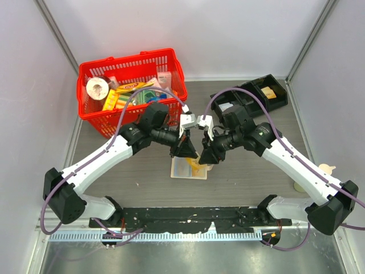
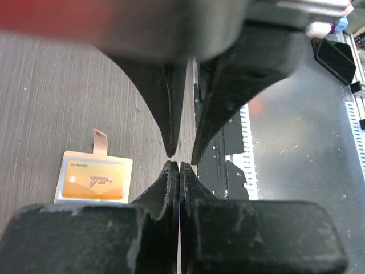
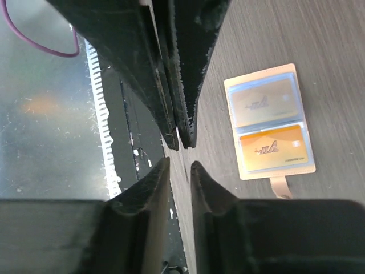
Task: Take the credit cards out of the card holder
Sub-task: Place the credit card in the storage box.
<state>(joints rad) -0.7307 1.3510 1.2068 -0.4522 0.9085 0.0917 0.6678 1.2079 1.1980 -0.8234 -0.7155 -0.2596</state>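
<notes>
The tan card holder (image 3: 268, 123) lies open on the grey table, its tab (image 3: 279, 185) towards the right. Its shiny sleeves hold a dull tan credit card (image 3: 259, 103) and a yellow-orange one (image 3: 272, 147); the latter also shows in the left wrist view (image 2: 94, 181). Both grippers hover tip to tip just beside the holder (image 1: 181, 169). My left gripper (image 2: 175, 164) is shut on a thin pale card edge (image 3: 178, 135), seen edge-on between its fingers. My right gripper (image 3: 179, 164) faces it with a narrow gap between its jaws, which hold nothing.
A red basket (image 1: 94, 117) full of items stands at the back left. A black three-part tray (image 1: 239, 98) sits at the back right. A black mounting strip (image 1: 188, 220) runs along the near edge. A small pale object (image 1: 326, 168) lies at the right.
</notes>
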